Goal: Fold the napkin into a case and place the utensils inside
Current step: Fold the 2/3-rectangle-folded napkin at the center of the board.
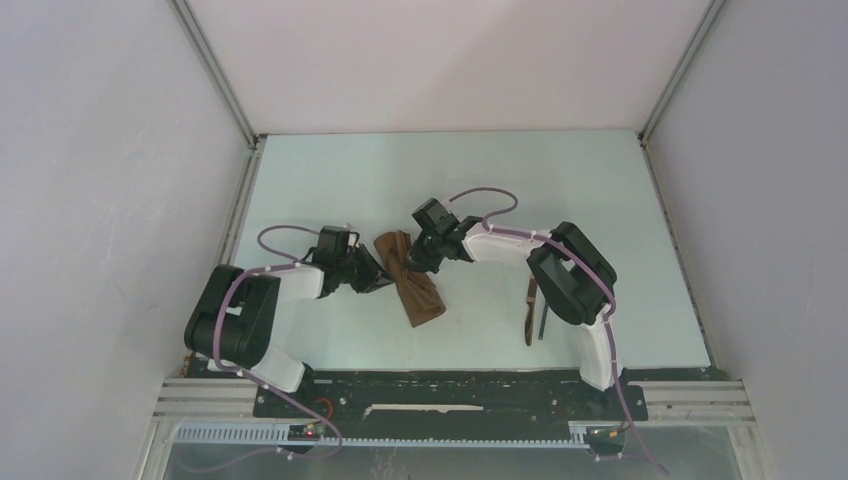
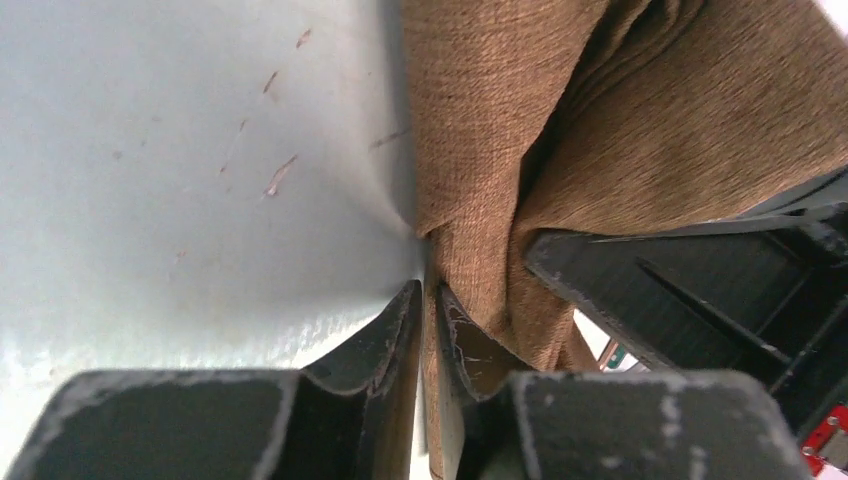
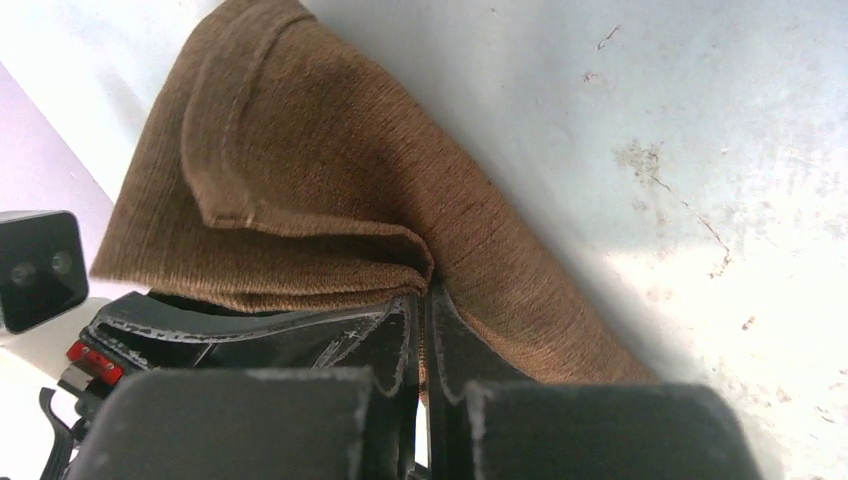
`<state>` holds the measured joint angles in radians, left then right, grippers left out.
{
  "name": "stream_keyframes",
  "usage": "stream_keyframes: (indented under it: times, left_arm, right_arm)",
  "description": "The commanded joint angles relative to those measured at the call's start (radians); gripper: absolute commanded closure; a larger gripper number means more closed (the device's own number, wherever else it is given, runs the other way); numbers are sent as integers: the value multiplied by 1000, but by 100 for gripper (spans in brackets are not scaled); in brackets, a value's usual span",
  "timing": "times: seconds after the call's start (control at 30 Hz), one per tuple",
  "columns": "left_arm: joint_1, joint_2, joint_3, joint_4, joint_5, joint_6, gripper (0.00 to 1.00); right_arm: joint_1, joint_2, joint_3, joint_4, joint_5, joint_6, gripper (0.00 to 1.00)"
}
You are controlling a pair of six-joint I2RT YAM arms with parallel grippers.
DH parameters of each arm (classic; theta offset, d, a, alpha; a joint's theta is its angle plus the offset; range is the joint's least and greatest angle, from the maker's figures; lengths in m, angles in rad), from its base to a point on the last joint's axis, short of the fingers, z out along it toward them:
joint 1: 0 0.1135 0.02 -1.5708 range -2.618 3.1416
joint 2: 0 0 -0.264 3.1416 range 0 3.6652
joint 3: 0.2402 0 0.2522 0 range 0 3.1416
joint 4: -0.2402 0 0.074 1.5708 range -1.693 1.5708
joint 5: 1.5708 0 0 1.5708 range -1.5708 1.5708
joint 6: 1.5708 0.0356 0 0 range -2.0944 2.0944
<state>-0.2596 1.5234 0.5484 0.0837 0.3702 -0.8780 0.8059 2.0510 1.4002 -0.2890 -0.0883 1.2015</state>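
The brown napkin (image 1: 410, 278) lies folded into a narrow strip in the middle of the table, pinched in at its waist. My left gripper (image 1: 384, 277) is shut on its left edge; cloth (image 2: 480, 180) shows between the closed jaws. My right gripper (image 1: 424, 262) is shut on its right edge; folded cloth (image 3: 300, 180) fills the right wrist view above the fingers. The two grippers face each other across the napkin. The utensils (image 1: 533, 310), a brown-handled knife and a thin dark piece, lie side by side on the table under my right arm.
The light table (image 1: 400, 180) is bounded by white walls at the back and both sides. The right arm's elbow (image 1: 572, 270) hangs over the utensils. A black rail (image 1: 440, 390) runs along the near edge.
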Motion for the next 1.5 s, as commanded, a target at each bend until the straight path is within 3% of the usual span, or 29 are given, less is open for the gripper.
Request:
stream_keyframes:
  times: [0.0, 0.3, 0.6, 0.77, 0.9, 1.0, 1.17, 1.2, 1.23, 1.47]
  left_arm:
    - [2, 61, 4, 20, -5, 58, 82]
    - [0, 98, -2, 9, 13, 85, 90]
    - [1, 49, -16, -29, -19, 107, 89]
    - [5, -80, -19, -158, -93, 135, 78]
    - [28, -248, -1, -275, -147, 139, 60]
    - [32, -334, 56, -339, -171, 146, 45]
    - [30, -244, 223, -417, -162, 185, 40]
    - [26, -222, 254, -429, -169, 192, 33]
    - [17, -197, 289, -449, -190, 200, 28]
    - [-95, 26, 594, -684, -366, 255, 22]
  right_arm:
    - [12, 42, 33, 35, -48, 82, 100]
    - [18, 55, 23, 76, -54, 125, 100]
    - [18, 61, 4, 126, -75, 129, 100]
    - [30, 60, -63, 210, -29, 77, 100]
    - [30, 48, -148, 364, -30, 16, 100]
    - [30, 53, -174, 406, -33, -15, 93]
    - [34, 54, -212, 462, -25, -29, 93]
    - [35, 54, -216, 468, -21, -29, 93]
    - [35, 56, -216, 470, -23, -29, 93]
    - [36, 56, -221, 472, -24, -32, 93]
